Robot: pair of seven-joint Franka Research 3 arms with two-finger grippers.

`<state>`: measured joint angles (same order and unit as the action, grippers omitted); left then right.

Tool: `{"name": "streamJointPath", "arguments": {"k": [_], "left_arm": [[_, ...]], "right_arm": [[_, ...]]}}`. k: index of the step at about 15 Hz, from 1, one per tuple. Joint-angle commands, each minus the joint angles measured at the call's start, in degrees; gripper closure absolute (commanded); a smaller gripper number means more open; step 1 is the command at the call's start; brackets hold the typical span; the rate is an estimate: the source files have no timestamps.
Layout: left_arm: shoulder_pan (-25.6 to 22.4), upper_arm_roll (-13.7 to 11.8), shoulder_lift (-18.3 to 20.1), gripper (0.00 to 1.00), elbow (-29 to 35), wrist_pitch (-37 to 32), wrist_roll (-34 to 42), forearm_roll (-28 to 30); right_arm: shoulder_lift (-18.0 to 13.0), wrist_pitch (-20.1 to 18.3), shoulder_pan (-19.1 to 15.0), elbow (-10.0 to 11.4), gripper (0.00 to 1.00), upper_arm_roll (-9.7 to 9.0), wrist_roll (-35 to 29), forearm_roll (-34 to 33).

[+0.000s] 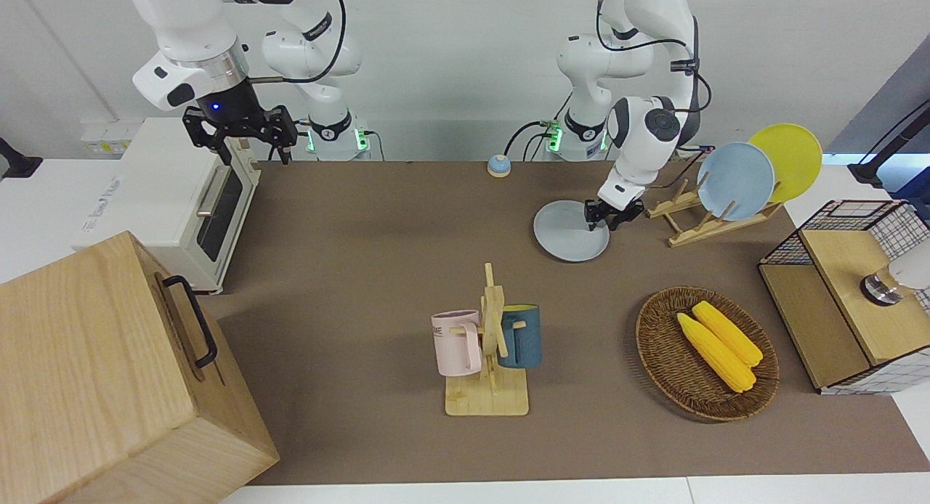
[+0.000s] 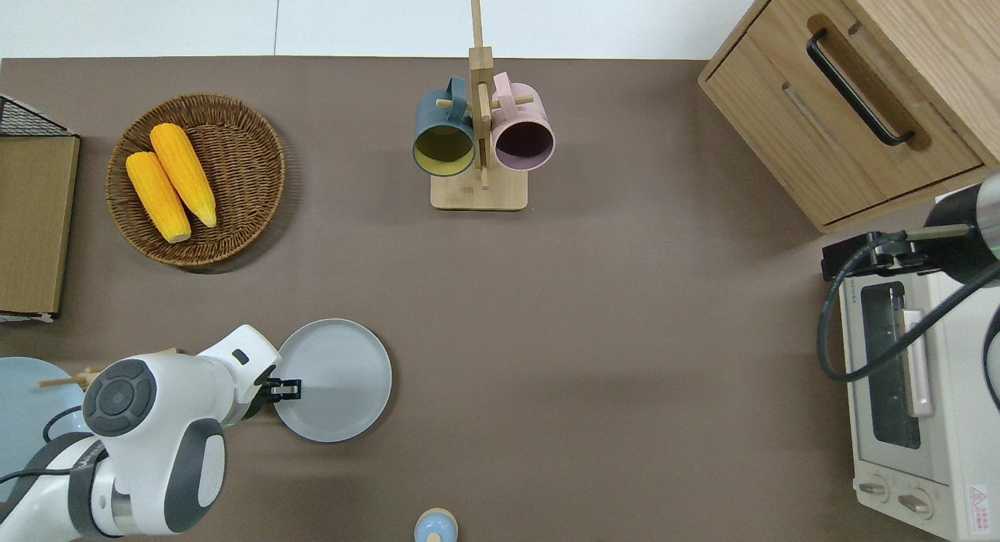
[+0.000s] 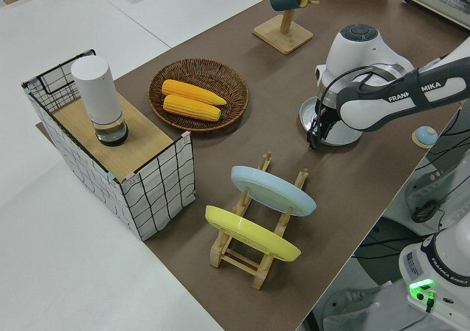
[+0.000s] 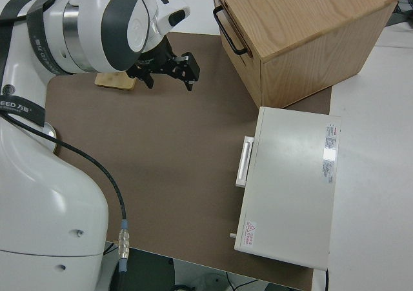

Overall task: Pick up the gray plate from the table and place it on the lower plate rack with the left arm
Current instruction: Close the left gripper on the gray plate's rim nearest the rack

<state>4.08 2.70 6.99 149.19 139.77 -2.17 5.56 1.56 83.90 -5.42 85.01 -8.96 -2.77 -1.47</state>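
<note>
Lying flat on the brown table: gray plate; left end effector at its rim.

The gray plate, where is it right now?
The gray plate lies flat on the table toward the left arm's end, beside the plate rack, with the left gripper at its rim.

Pale gray plate on a matte brown bench, sky-blue plate and yellow plate racked beside it.
</note>
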Motion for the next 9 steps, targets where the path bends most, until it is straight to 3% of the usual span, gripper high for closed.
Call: {"name": "streamJointPath", "arguments": {"k": [1, 3, 9], "left_arm": [[0.58, -0.16, 0.04, 0.80, 1.01, 1.56, -0.99, -0.03], [0.58, -0.16, 0.04, 1.00, 1.01, 1.56, -0.90, -0.03], [0.58, 0.20, -0.22, 1.00, 1.01, 1.91, -0.99, -0.03]], "right_arm": [[0.02, -0.05, 0.41, -0.37, 0.017, 0.34, -0.22, 0.15], [0.02, -0.05, 0.41, -0.37, 0.017, 0.34, -0.22, 0.15], [0.02, -0.05, 0.41, -0.37, 0.017, 0.34, -0.22, 0.15]]}}
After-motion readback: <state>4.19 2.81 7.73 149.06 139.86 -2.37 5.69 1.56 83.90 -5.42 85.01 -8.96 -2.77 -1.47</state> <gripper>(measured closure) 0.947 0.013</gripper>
